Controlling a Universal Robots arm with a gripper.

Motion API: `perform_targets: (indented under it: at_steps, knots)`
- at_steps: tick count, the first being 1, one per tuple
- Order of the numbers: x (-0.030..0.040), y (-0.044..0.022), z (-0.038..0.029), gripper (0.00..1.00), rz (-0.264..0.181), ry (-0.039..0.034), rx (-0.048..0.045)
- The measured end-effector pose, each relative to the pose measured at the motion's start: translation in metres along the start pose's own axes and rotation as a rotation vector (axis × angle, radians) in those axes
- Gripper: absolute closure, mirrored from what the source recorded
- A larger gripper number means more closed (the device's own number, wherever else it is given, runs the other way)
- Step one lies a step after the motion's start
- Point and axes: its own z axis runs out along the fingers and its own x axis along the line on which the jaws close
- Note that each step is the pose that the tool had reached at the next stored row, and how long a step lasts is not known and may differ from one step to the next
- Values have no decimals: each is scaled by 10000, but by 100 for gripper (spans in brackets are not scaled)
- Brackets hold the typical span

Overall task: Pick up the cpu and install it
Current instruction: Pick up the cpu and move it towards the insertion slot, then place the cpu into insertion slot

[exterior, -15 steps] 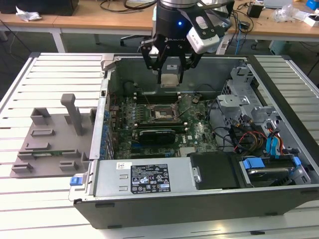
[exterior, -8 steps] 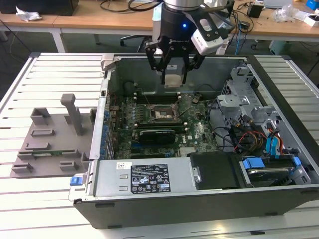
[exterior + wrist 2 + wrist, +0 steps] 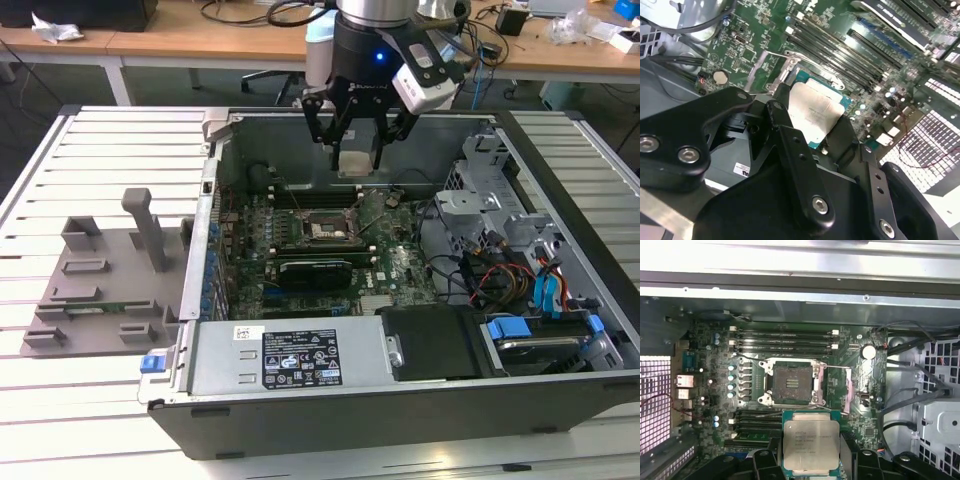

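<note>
The cpu, a flat silvery square chip with a pale rim, hangs in the air inside the open computer case, with my gripper shut on its edges. In both wrist views the cpu sits flat between my black fingers. The open socket on the green motherboard lies below it and slightly off to one side, its metal bracket swung open. In the exterior view the socket is nearer the camera than the chip.
The open computer case rests on a slatted white table. A long black expansion card lies near the socket, memory slots run beside it, and cables and drive bays crowd the exterior view's right. A grey fixture stands at the exterior view's left.
</note>
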Motion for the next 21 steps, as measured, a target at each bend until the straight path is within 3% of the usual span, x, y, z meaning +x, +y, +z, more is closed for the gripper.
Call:
perform_targets:
  at_steps: [4, 18, 21]
  knots:
    - [-39, 15, 22, 45, 0, 0, 0]
    - [-43, 15, 22, 45, 5, 0, 1]
    - [-43, 15, 23, 45, 442, 9, 18]
